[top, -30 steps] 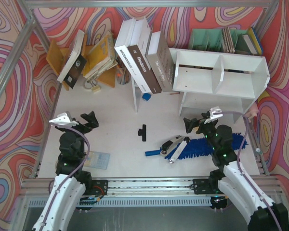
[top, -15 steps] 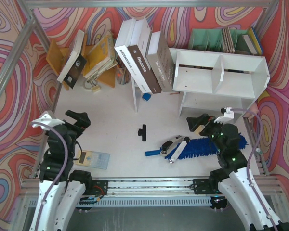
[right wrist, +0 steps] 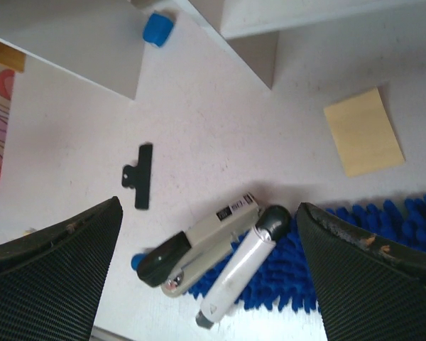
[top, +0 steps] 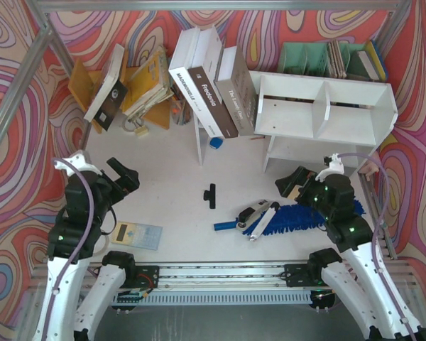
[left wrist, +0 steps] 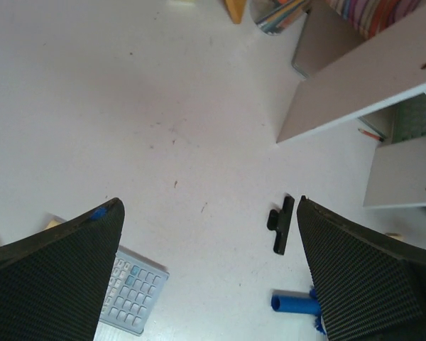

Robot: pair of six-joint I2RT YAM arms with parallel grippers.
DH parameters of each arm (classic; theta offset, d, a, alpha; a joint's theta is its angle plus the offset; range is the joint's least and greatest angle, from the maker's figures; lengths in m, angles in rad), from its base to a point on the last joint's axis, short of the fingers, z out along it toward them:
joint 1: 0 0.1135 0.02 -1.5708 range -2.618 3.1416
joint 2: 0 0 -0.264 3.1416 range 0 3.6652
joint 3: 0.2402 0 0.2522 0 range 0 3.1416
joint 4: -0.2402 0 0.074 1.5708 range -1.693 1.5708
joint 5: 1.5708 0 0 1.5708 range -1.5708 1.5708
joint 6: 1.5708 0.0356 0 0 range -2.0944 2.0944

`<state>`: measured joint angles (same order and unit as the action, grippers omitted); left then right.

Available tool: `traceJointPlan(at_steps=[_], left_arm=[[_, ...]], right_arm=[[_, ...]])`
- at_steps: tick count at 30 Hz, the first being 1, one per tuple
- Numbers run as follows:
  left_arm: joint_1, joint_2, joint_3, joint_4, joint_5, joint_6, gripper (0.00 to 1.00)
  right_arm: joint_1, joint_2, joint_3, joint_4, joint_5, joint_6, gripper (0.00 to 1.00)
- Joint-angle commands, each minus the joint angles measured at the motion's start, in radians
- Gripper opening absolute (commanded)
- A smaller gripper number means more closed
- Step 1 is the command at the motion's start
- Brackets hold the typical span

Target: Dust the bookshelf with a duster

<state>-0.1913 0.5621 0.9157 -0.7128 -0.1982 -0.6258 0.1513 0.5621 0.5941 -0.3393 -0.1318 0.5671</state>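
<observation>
Jaws of both grippers stand wide apart and clasp nothing. Left gripper [top: 122, 175] hangs over the near-left part of the table [top: 163, 163], well apart from the duster [top: 297, 216]. Right gripper [top: 291, 182] hangs near the right edge, with the duster's fluffy head lying flat just nearer than its fingertips, untouched, and the handle pointing left. Count: one duster, one bookshelf [top: 326, 106] in the far-right corner with two cubbies, one black clip [top: 211, 195], one calculator [top: 137, 234], one stapler [right wrist: 199, 245], one yellow note [right wrist: 363, 131]. Compared with a second earlier, both arms sit farther outward. The duster itself is unmoved.
</observation>
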Motion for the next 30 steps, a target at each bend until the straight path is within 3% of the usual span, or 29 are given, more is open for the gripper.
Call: traceJointPlan(at_steps=[1, 9, 14, 21, 24, 30], left_arm=[[-0.004, 0.016, 0.058, -0.056, 0.083, 0.124, 0.99], [-0.004, 0.045, 0.016, -0.02, 0.111, 0.177, 0.98], [-0.004, 0.037, -0.001, -0.015, 0.119, 0.171, 0.99], [-0.004, 0.02, -0.005, -0.032, 0.092, 0.163, 0.98], [-0.004, 0.017, -0.007, -0.04, 0.086, 0.16, 0.99], [-0.004, 0.016, -0.004, -0.05, 0.075, 0.158, 0.99]], right_arm=[[0.014, -0.015, 0.027, -0.157, 0.017, 0.031, 0.99], [0.142, 0.114, 0.076, -0.202, 0.13, 0.062, 0.98], [0.429, 0.258, 0.155, -0.21, 0.401, 0.194, 0.98], [0.769, 0.481, 0.302, -0.427, 0.689, 0.569, 0.94], [0.791, 0.526, 0.365, -0.551, 0.739, 0.675, 0.93], [0.793, 0.563, 0.357, -0.557, 0.67, 0.758, 0.87]])
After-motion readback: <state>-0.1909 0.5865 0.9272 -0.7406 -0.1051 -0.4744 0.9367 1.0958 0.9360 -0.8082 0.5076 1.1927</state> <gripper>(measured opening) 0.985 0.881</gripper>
